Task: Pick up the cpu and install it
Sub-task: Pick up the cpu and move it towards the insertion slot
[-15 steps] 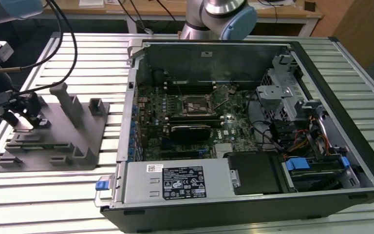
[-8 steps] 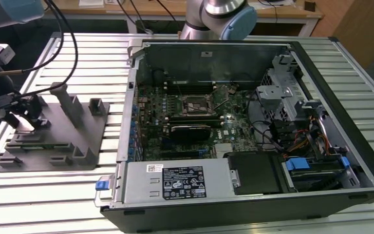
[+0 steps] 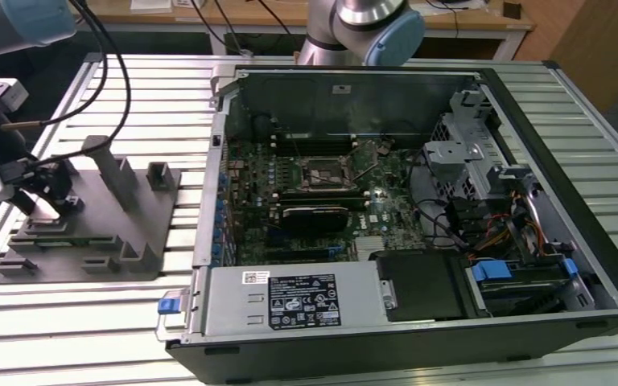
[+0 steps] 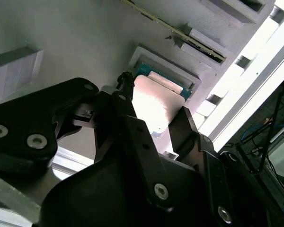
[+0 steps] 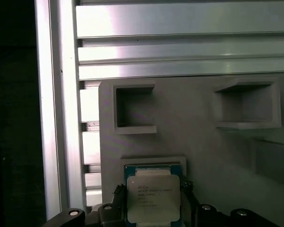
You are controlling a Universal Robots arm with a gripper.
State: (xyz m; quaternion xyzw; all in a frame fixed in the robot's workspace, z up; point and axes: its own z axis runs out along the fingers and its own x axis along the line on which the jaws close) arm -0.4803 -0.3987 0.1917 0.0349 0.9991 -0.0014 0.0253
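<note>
At the exterior view's left, the gripper point(image 3: 49, 199) stands low over the grey plastic tray point(image 3: 126, 241). In the first wrist view its black fingers point(image 5: 188, 190) press on opposite edges of the cpu point(image 5: 154, 201), clamped on it at the tray's square pocket. The open computer case point(image 3: 417, 80) sits well apart, at the exterior view's right.

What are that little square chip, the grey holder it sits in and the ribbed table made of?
The cpu: a pale silvery top with a soft sheen, likely metal, over a blue-green board rim. The grey tray: matte, evenly grey, with moulded pockets, probably plastic. The table: bright, reflective grooved slats, apparently aluminium.
</note>
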